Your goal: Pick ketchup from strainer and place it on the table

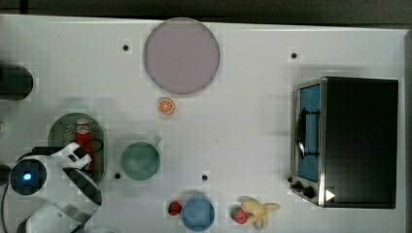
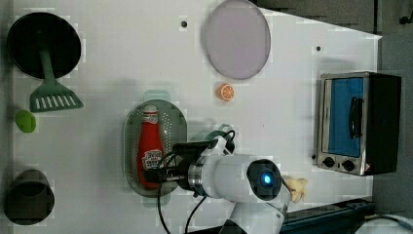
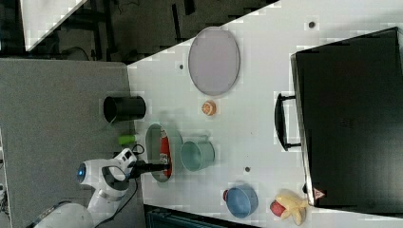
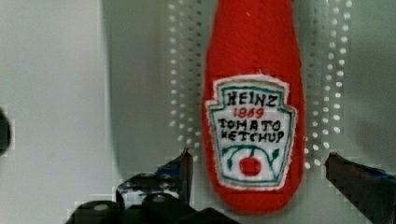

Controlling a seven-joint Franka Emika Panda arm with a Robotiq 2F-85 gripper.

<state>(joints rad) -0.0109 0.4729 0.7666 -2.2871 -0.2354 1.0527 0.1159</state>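
The ketchup (image 4: 252,93), a red bottle with a white-and-dark label, lies flat in the pale green strainer (image 4: 187,70). In the top view the ketchup (image 1: 83,138) points its white cap away from the arm, inside the strainer (image 1: 60,128) at the top view's left. My gripper (image 4: 261,172) is open, low over the bottle's base end, with one finger on each side and a small gap to each. The left view shows the gripper (image 2: 152,175) at the base of the ketchup (image 2: 150,146) in the strainer (image 2: 170,124). The white table (image 1: 243,121) stretches all around.
A teal cup (image 1: 140,160) stands close beside the strainer. A grey-lilac plate (image 1: 181,55) and an orange slice (image 1: 165,106) lie farther off. A toaster oven (image 1: 350,141) is at the top view's right. A blue bowl (image 1: 197,212), strawberries and a banana (image 1: 257,211) sit near the edge.
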